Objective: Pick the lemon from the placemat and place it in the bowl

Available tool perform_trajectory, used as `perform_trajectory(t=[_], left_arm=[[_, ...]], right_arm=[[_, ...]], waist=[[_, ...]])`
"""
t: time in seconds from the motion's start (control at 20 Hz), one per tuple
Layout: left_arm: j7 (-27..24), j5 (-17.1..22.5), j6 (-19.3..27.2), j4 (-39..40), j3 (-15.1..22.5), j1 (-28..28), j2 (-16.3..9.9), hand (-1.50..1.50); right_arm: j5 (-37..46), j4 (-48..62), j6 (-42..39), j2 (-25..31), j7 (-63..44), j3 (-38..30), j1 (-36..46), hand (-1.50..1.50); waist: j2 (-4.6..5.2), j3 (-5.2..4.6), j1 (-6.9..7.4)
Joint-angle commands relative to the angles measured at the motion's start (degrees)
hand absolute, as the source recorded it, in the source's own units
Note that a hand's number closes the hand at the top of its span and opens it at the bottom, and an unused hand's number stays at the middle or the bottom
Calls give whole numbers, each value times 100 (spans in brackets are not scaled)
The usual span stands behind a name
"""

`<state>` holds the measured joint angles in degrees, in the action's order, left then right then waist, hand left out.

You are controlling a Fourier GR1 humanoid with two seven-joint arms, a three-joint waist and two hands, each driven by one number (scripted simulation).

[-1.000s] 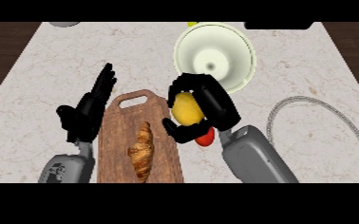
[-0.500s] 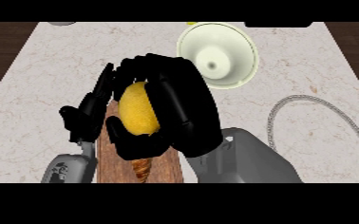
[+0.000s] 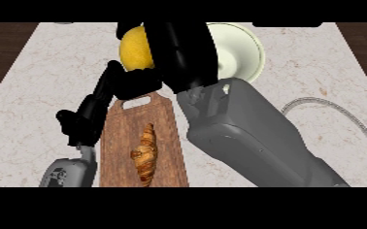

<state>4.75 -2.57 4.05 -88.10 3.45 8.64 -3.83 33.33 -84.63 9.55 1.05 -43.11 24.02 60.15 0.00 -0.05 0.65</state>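
Near the top of the view, the right robot hand [image 3: 183, 53] curls round the lemon [image 3: 136, 49], half hiding it and the bowl [image 3: 240, 53]; the left robot hand [image 3: 90, 111] rests open beside the croissant [image 3: 145, 154]

A pale marbled counter [image 3: 50, 77] fills the view. Past its far corners, left and right, dark brown wood [image 3: 14, 39] shows. On the counter's right side lies a grey looped cable [image 3: 323, 104]. Light is even.
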Motion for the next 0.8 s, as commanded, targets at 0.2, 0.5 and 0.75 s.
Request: perform_trajectory(t=[0.2,0.5,0.75], left_arm=[[20,110,-110,-34,-149,115,-103,0],[-137,168,-240,13,-234,-19,-185,0],[-150,-48,-58,126,-11,-49,61,0]], right_arm=[[583,1517,-313,778,920,-214,149,150],[927,2713,391,655,1719,-588,7,150],[975,4100,692,674,2522,-1003,327,150]], waist=[[32,2,14],[28,3,30],[50,3,77]])
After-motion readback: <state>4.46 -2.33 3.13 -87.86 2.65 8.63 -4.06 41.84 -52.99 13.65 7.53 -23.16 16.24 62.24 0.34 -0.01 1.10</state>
